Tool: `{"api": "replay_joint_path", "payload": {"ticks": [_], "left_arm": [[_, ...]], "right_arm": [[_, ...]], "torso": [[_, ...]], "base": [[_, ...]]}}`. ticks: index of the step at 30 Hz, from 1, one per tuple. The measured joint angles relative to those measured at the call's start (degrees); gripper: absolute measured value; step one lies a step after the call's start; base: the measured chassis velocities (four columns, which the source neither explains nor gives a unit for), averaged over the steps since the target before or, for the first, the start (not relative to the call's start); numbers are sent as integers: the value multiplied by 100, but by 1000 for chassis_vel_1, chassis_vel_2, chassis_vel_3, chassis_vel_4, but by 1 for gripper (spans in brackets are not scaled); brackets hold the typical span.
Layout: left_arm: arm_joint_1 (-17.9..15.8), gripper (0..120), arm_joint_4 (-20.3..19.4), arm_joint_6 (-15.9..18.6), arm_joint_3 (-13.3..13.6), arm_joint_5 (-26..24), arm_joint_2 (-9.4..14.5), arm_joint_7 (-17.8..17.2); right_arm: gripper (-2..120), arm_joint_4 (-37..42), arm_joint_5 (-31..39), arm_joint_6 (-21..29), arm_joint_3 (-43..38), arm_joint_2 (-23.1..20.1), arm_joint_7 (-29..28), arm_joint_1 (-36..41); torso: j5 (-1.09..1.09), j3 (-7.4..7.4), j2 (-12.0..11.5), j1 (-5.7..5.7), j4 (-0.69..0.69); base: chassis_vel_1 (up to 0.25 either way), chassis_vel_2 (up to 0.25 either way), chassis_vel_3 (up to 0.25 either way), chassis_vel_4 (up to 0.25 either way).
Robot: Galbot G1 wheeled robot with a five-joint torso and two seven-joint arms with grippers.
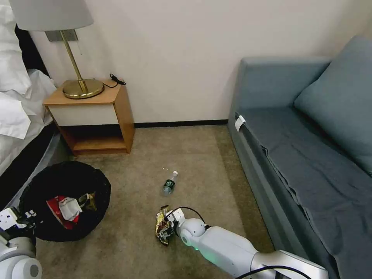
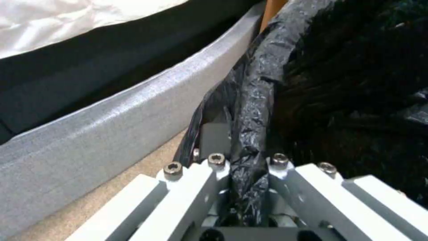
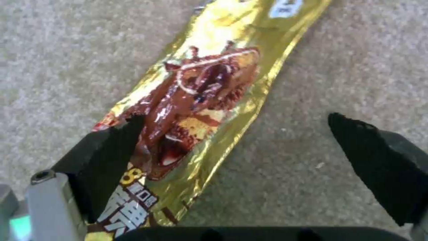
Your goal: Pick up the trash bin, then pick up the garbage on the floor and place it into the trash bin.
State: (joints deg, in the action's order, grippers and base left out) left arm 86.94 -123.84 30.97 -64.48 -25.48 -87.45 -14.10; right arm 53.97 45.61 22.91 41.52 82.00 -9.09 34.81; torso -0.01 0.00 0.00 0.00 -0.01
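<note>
Black-lined trash bin [image 1: 66, 182], gold-brown snack wrapper [image 3: 214, 83], green-labelled white-capped bottle [image 1: 170, 182], red-and-white carton [image 1: 64, 209], beige carpet [image 1: 131, 240]

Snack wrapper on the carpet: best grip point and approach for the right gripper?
The snack wrapper lies flat on the carpet, a long crinkled strip. Come from above and pinch across its narrow width near the middle, where the foil puckers up. The right gripper hangs open over it, one finger above the strip, so it probably needs shifting to straddle it.
</note>
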Motion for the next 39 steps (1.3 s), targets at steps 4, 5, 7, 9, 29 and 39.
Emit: {"api": "replay_joint_path", "payload": {"ticks": [4,5,7,9,29,39], "left_arm": [[3,2,-5,0,2,5,-10,-7],[5,2,-7,0,3,6,-14,-7],[5,2,-8,0,5,7,-17,-7],[5,2,-8,0,7,18,-23,-12],[-50,2,90,-16,54,56,-27,-26],[-70,2,132,-19,54,57,-27,-26]], "right_arm": [[95,-21,-85,-55,62,34,6,16],[93,-21,-100,-70,80,45,8,23],[92,-21,-111,-77,87,51,9,26],[89,-16,-129,-114,106,55,10,28],[16,399,-88,-235,196,-156,27,-18],[0,474,-90,-312,239,-183,31,7]], "torso": [[-1,0,0,0,-1],[0,0,0,0,-1],[0,0,0,0,-1],[-1,0,0,0,-1],[1,0,0,0,2],[1,0,0,0,1]], "base": [[0,0,0,0],[0,0,0,0],[0,0,0,0],[0,0,0,0],[0,0,0,0],[0,0,0,0]]}}
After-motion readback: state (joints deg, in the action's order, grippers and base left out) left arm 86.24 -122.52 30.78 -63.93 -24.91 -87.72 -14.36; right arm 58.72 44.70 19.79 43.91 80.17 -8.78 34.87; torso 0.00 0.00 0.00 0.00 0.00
